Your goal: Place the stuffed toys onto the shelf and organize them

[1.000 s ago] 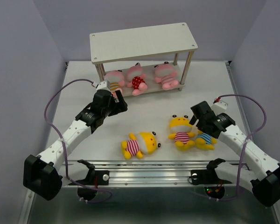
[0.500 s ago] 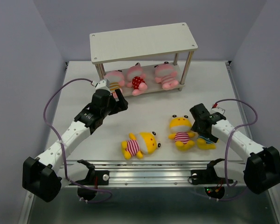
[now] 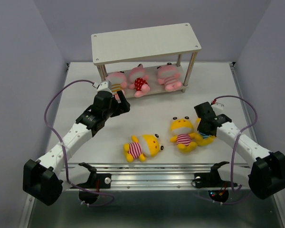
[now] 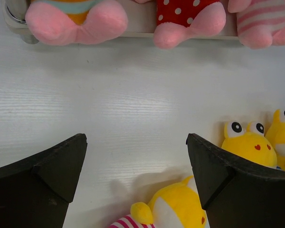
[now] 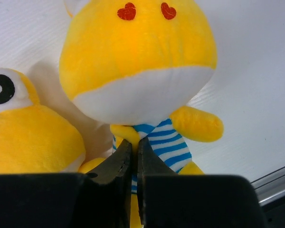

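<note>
Now my right gripper (image 3: 205, 124) sits a little farther from my base than half a second ago, and the arm behind it is bent differently. Its fingers (image 5: 115, 166) are pressed almost together, with only a thin slit between them. Their tips rest against the shirt of the blue-striped toy (image 5: 137, 61), just under its chin; I cannot tell whether any cloth is caught between them. That toy has slid up against the second yellow toy (image 3: 182, 133), which has itself shifted slightly to my left. Both lie on the table (image 3: 147, 114), well apart from the shelf (image 3: 147, 42).

My left gripper (image 4: 135, 161) has not moved. It hovers with its fingers spread wide and nothing between them, just in front of the shelf's lower board. The three pink toys (image 3: 139, 80) lie there side by side as before. The third yellow toy (image 3: 143, 147), red-striped, stays where it was near the table's front edge.
</note>
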